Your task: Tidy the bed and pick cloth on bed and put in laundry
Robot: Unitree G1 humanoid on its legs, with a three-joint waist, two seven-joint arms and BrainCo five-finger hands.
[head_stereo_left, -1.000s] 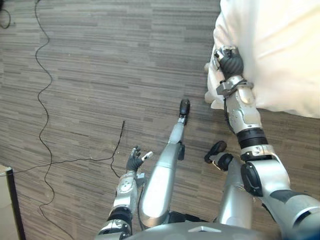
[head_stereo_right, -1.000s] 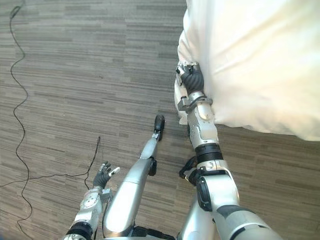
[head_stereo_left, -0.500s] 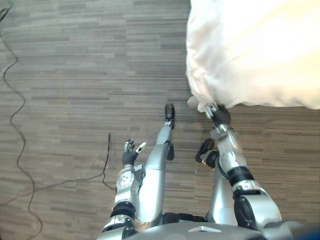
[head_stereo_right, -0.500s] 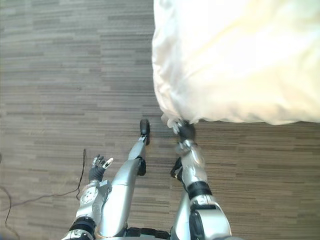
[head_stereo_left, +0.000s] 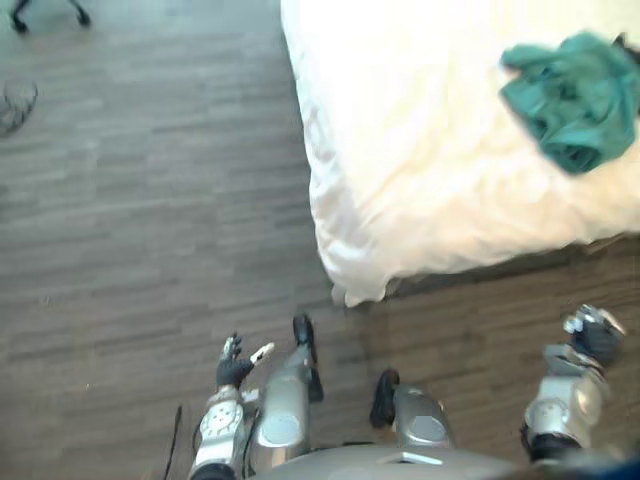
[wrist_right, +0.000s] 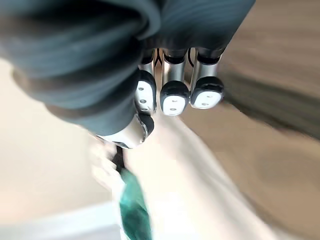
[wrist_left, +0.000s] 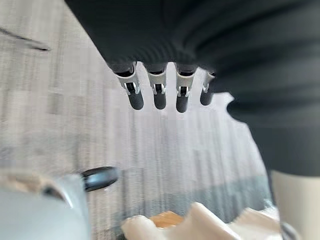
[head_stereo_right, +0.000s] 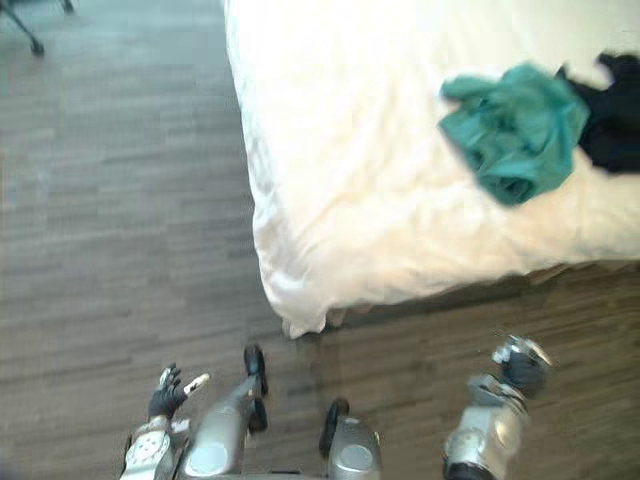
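Observation:
A green cloth (head_stereo_left: 575,100) lies crumpled on the white duvet (head_stereo_left: 400,170) near the bed's far right side. A black cloth (head_stereo_right: 612,110) lies right beside it. My right hand (head_stereo_left: 592,335) is held high over the floor at the lower right, off the bed, its fingers (wrist_right: 172,97) curled with nothing in them. Past them the right wrist view shows the duvet (wrist_right: 195,190) and a strip of the green cloth (wrist_right: 132,215). My left hand (head_stereo_left: 235,368) is open over the floor at the lower left, fingers (wrist_left: 159,92) straight.
The bed's near corner (head_stereo_left: 350,290) hangs down to the grey plank floor (head_stereo_left: 150,250). A chair's wheels (head_stereo_left: 20,18) stand at the far left, with a coiled cable (head_stereo_left: 18,105) below them. Bare floor runs along the bed's left side.
The camera has swung up, bringing the bed top and the cloths into sight. My right hand has let go of the duvet's corner and moved up and away to the right.

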